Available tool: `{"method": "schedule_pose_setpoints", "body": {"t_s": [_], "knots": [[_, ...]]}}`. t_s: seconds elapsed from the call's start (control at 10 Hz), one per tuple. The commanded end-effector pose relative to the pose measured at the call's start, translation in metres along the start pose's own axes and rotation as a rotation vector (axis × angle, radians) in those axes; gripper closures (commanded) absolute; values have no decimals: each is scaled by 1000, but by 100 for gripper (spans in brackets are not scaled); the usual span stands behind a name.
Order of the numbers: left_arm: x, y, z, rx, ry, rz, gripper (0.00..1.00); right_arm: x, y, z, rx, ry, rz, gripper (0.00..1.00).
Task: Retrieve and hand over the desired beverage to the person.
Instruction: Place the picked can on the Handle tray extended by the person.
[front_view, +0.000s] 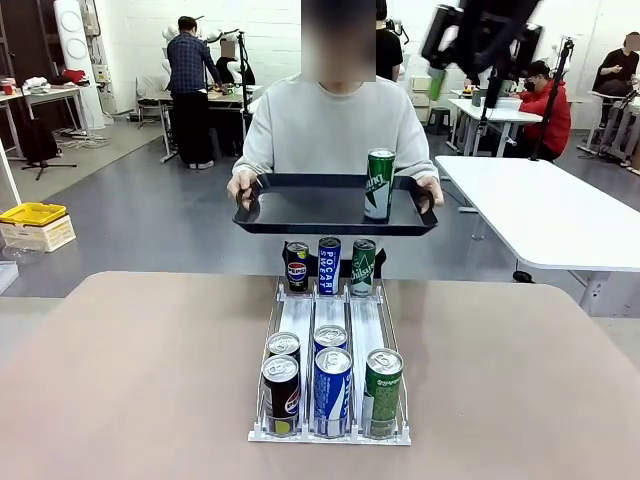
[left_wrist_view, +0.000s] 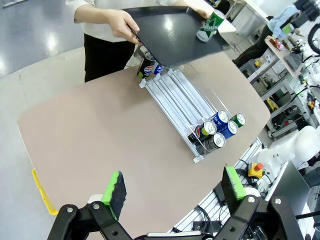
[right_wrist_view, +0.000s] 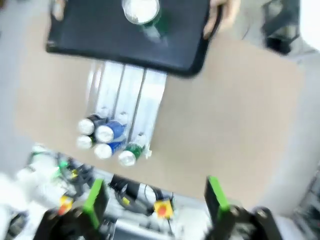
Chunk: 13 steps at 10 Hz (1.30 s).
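The person (front_view: 335, 125) in a light grey sweatshirt stands at the far side and holds a black tray (front_view: 300, 205) in both hands above the table. A green can (front_view: 380, 183) stands upright on the tray's right part. From high above, the right wrist view looks down on the tray (right_wrist_view: 100, 35) and the can (right_wrist_view: 141, 11), and my right gripper (right_wrist_view: 155, 199) is open and holds nothing. My left gripper (left_wrist_view: 174, 186) is open too, hanging well above the table's near corner, far from the tray (left_wrist_view: 170, 35) and the can (left_wrist_view: 210, 25).
A clear can rack (front_view: 330, 320) runs down the middle of the tan table (front_view: 130, 380). Black, blue and green cans (front_view: 332, 390) fill its near end, and three more stand at its far end (front_view: 329, 265). A white table (front_view: 560, 215) stands to the right.
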<state>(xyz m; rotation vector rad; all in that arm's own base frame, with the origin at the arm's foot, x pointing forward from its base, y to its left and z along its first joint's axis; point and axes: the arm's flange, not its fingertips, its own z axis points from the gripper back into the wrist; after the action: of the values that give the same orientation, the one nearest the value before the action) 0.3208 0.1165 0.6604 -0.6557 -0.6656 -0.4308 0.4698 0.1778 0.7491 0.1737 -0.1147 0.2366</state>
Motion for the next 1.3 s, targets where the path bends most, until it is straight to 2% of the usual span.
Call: {"method": "schedule_pose_setpoints", "body": {"t_s": [0.0, 0.4, 0.6, 1.2], "knots": [[0, 0, 1, -12, -10, -10, 0, -85, -33, -74, 36, -11, 18, 0], [0, 0, 1, -12, -10, -10, 0, -120, -51, -84, 29, -23, -48, 0], [0, 0, 1, -12, -10, -10, 0, -122, -49, -86, -5, -8, -69, 0], [0, 0, 1, -12, -10, -10, 0, -121, -54, -84, 17, 7, -50, 0]]}}
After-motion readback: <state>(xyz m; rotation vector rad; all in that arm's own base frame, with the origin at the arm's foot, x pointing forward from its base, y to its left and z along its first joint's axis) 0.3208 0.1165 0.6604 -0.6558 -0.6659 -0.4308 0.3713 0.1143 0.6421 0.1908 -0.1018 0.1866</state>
